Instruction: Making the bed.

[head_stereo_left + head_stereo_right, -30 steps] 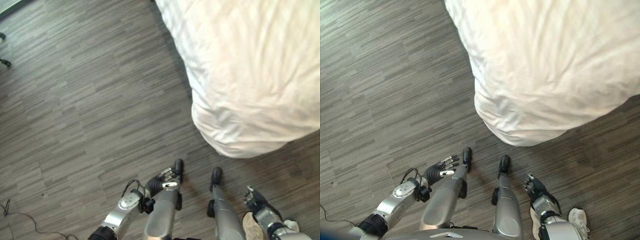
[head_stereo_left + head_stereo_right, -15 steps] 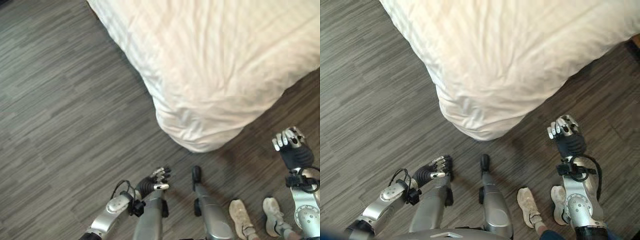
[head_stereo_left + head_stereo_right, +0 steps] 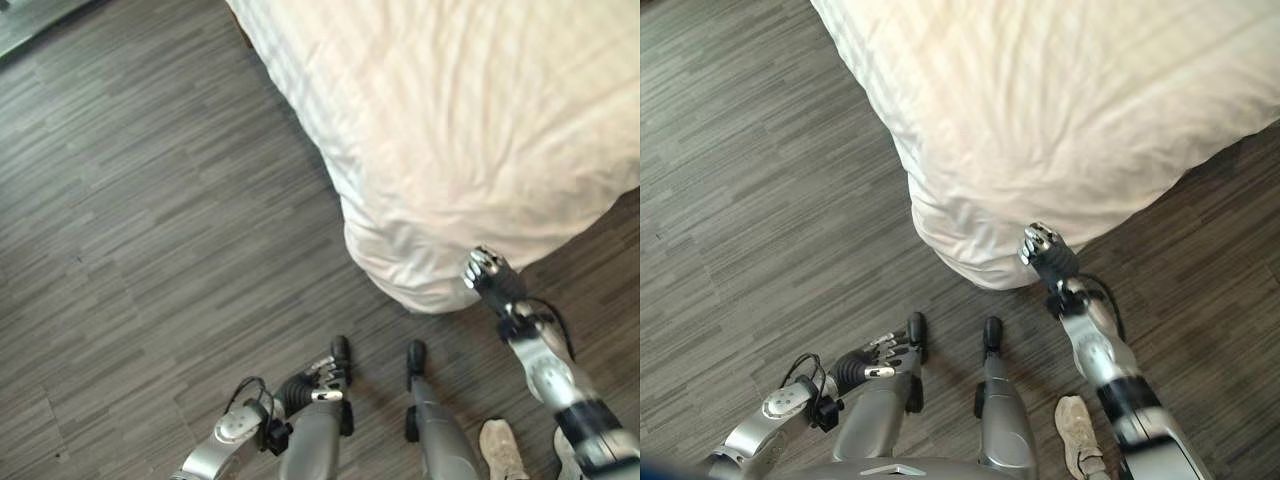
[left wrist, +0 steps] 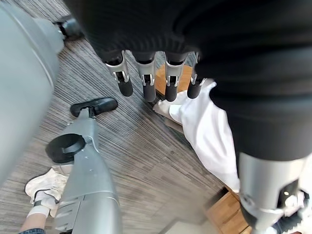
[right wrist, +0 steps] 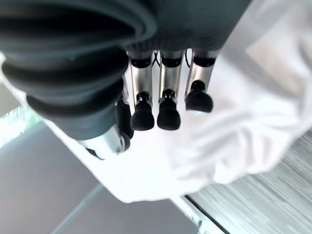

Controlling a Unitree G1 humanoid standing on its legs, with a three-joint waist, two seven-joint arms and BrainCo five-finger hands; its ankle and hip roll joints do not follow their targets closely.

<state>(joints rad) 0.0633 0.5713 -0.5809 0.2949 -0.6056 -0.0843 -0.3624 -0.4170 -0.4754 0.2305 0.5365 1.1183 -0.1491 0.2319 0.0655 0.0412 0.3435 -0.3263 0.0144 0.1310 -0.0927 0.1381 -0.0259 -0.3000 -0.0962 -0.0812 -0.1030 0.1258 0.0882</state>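
I had the right hand (image 3: 1043, 250) reaching out toward the drooping corner of the white duvet (image 3: 480, 150), which hung over the bed's corner just ahead of the fingertips (image 5: 168, 114). In the right wrist view those fingers were curled nearly shut, with cloth beyond the dark tips and nothing pinched between them and the thumb; whether the tips were already brushing the fabric I could not tell from these angles. The left hand (image 3: 315, 368) hung low beside me, fingers (image 4: 144, 83) relaxed and straight, holding nothing, well apart from the bedding. My main worry was the grab: the corner was a soft, rounded bulge, so the fingers could close on only the top layer or slide off and come away empty. A pull from a shallow pinch would bunch the cover instead of straightening it (the surface already had creases near that corner). There was also a person's shoe (image 3: 500, 450) on the wooden floor (image 3: 150, 200) close behind the right arm, so a backward step could crowd it. My count: one duvet, one bed corner, two hands, one shoe clearly seen.
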